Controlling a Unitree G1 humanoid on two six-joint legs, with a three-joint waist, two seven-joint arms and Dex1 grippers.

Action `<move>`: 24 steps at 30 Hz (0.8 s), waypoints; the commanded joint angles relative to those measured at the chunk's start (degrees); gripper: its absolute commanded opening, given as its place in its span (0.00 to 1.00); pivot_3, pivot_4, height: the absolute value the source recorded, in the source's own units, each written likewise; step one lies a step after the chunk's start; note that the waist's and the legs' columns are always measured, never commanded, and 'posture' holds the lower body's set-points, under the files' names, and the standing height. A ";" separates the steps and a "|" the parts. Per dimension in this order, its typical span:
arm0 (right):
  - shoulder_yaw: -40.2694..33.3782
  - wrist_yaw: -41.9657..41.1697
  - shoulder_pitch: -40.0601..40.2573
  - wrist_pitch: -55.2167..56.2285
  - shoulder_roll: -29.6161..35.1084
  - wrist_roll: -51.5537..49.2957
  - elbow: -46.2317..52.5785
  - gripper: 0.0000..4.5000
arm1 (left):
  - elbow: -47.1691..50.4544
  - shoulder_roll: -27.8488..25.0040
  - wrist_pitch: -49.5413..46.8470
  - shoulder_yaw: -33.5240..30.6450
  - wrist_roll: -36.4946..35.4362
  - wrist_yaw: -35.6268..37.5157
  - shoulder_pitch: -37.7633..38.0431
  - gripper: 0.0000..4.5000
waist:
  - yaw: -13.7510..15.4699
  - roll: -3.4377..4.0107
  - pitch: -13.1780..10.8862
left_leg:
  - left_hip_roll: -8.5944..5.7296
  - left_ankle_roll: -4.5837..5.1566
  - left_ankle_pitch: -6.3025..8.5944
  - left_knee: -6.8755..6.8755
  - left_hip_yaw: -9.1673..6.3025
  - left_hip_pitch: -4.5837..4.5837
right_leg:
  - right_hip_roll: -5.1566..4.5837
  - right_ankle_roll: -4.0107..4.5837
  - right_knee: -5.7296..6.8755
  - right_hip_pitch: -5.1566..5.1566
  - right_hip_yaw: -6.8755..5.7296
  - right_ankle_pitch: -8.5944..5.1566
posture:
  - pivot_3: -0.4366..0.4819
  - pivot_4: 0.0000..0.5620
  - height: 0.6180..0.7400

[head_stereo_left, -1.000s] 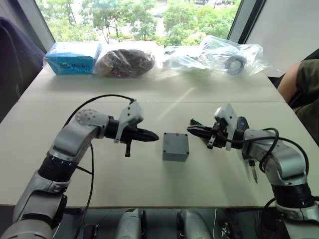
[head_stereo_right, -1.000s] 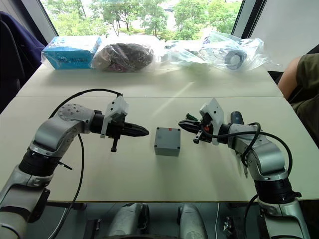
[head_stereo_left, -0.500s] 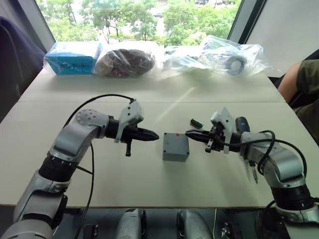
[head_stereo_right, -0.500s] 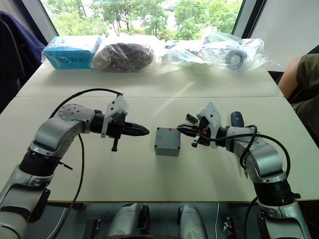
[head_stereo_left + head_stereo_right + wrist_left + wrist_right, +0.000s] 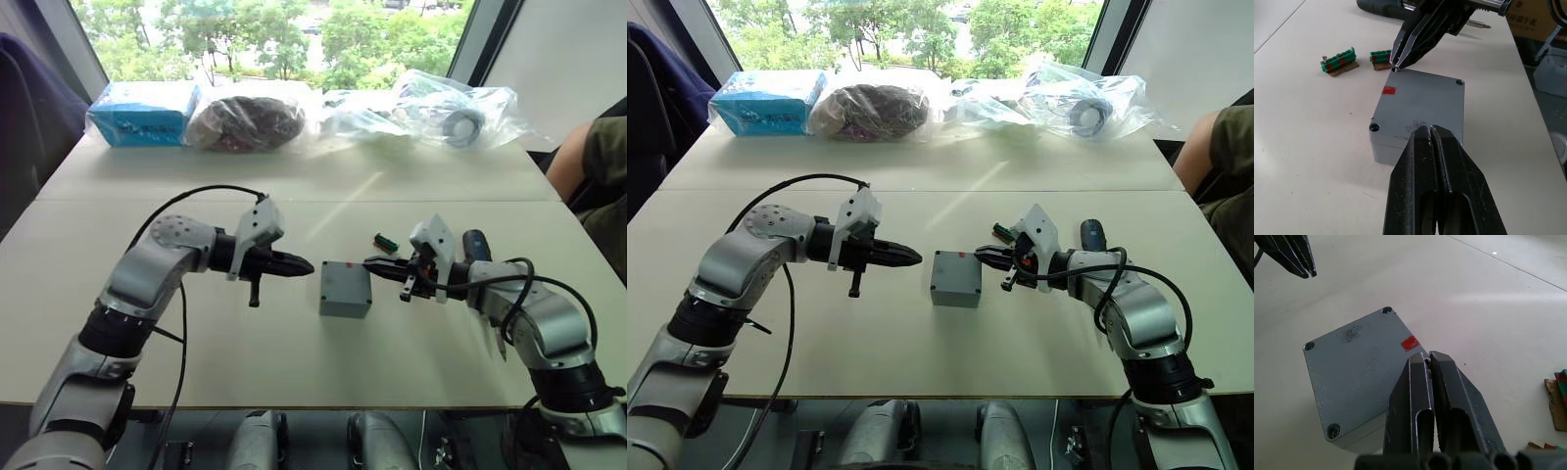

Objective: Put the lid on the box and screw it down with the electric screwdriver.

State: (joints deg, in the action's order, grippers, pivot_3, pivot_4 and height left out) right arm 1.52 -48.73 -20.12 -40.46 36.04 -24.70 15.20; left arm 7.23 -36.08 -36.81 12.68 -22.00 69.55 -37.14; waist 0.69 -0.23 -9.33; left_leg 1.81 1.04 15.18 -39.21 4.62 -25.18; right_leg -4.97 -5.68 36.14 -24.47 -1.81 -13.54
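At the far corner hole of the closed grey square box [image 5: 1419,110], right hand [image 5: 1397,63] nearly shut, seemingly pinching a screw; lowering it straight in advisable. Left hand [image 5: 1430,131] hovering, fingers together, empty.

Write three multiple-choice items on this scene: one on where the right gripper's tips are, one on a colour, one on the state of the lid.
1. Where are the right gripper's tips?
A. At a corner hole of the lid
B. On the blue packet at the far edge of the table
C. Around the electric screwdriver

2. What colour is the small mark on the lid?
A. Yellow
B. Red
C. White

3. How does the lid lie?
A. Leaning against the window
B. Upside down beside the box
C. Seated flat on the box

Key: 1 A, the left wrist view shows the closed jaws tipped onto the corner hole next to the green terminal blocks. 2 B, both wrist views show a red patch near one edge. 3 C, the lid covers the box squarely, its corner holes facing up.
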 commanded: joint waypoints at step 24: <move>-28.10 16.99 -15.04 -45.76 5.70 -19.09 2.28 1.00 | 2.54 3.72 3.54 1.70 -1.34 2.17 -5.75 0.00 | 0.00 0.00 0.00 | 0.02 0.01 0.01 0.02 -0.05 0.00 | -0.02 0.00 -0.01 0.00 0.00 0.00 | 0.48 0.27 1.00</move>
State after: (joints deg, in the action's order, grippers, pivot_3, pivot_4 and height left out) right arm -22.41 -34.41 -32.94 -78.23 40.99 -42.26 16.66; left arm 7.51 -32.93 -35.54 13.17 -23.38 70.67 -41.36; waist 0.69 -0.23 -9.33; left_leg 1.83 1.05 15.18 -39.19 4.57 -25.18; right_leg -4.98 -5.68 36.13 -24.47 -1.81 -13.54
